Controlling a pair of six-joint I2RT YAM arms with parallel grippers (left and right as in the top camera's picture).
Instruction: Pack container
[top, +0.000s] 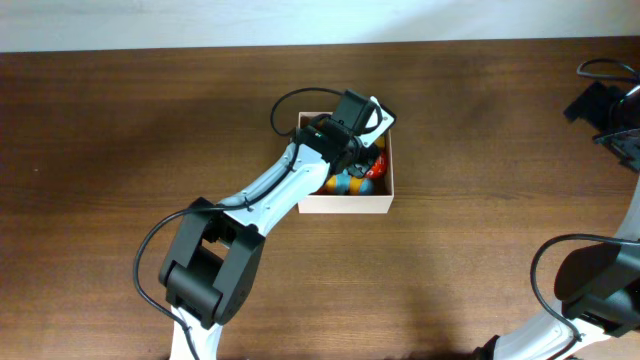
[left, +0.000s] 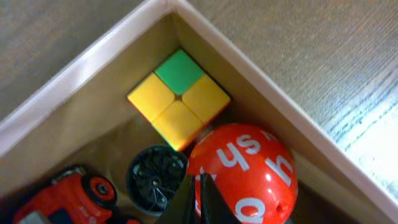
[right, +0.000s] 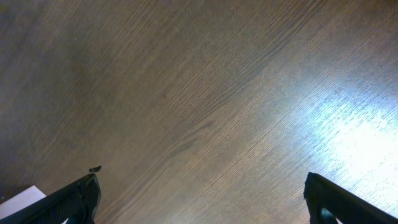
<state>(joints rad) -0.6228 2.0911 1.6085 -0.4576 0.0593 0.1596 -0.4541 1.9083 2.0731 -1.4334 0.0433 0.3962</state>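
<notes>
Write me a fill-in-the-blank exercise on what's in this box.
The cube in a corner of the container shows three yellow squares and one ___ square. The red ball next to it carries ___ letters. The ___ arm reaches into the container.
Missing words: green; white; left.

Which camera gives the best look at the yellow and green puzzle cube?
Left wrist: the cube sits unobstructed in the container corner. Overhead, the left arm covers that corner; the right wrist shows only table.
</notes>
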